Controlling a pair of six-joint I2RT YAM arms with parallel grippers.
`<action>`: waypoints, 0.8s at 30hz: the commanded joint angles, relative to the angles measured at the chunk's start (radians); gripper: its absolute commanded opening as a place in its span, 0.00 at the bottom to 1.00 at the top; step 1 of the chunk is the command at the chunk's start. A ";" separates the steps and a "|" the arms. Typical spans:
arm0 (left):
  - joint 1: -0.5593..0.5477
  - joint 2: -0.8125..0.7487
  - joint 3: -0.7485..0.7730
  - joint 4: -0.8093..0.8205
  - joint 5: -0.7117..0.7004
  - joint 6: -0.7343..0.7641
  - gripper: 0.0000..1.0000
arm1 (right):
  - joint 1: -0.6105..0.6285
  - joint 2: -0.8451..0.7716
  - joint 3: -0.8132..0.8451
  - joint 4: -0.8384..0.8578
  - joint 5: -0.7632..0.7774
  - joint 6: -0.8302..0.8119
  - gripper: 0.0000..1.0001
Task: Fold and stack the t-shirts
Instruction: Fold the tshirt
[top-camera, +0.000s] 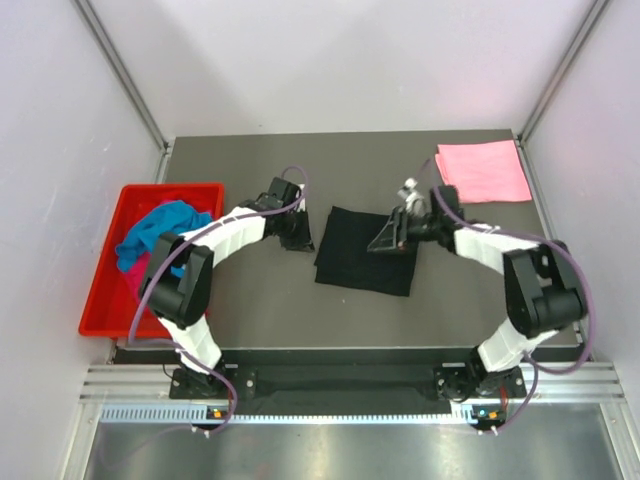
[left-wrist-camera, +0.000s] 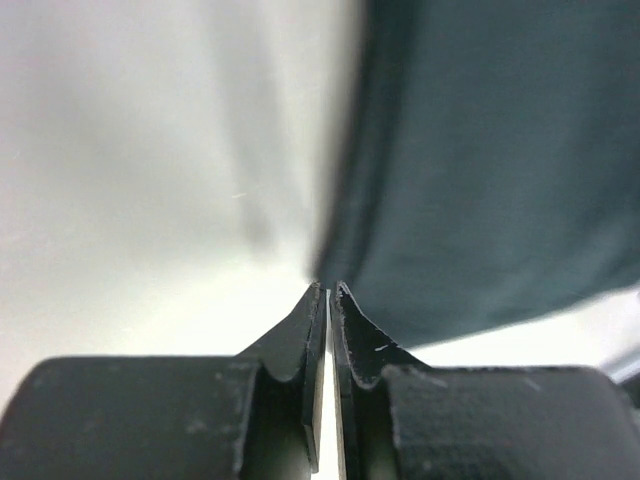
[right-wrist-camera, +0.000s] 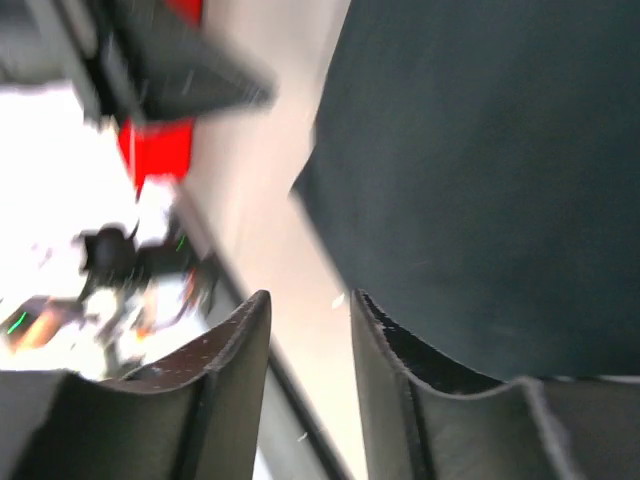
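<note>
Black t-shirt (top-camera: 362, 262) lies between left fingers (left-wrist-camera: 292, 350), pressed together, and right fingers (right-wrist-camera: 236, 352), apart.

You get no readable text, label, brand, number or sign in any view; wrist views blurred, nothing legible near either hand.

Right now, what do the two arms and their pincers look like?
The left arm and right arm both have white link shells between black joints, each trailed by a thin purple cable. The left pincer and right pincer are matte black, each with two tapered fingers with stepped inner faces, lightly scuffed with pale specks.
</note>
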 joint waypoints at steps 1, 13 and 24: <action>-0.004 -0.076 0.062 0.003 0.087 0.023 0.11 | -0.117 -0.112 0.079 -0.216 0.154 -0.153 0.39; -0.005 0.087 0.025 0.243 0.301 -0.055 0.11 | -0.267 0.103 0.317 -0.336 0.322 -0.247 0.30; -0.004 0.148 0.028 0.198 0.215 -0.042 0.11 | -0.347 0.177 0.343 -0.234 0.409 -0.225 0.47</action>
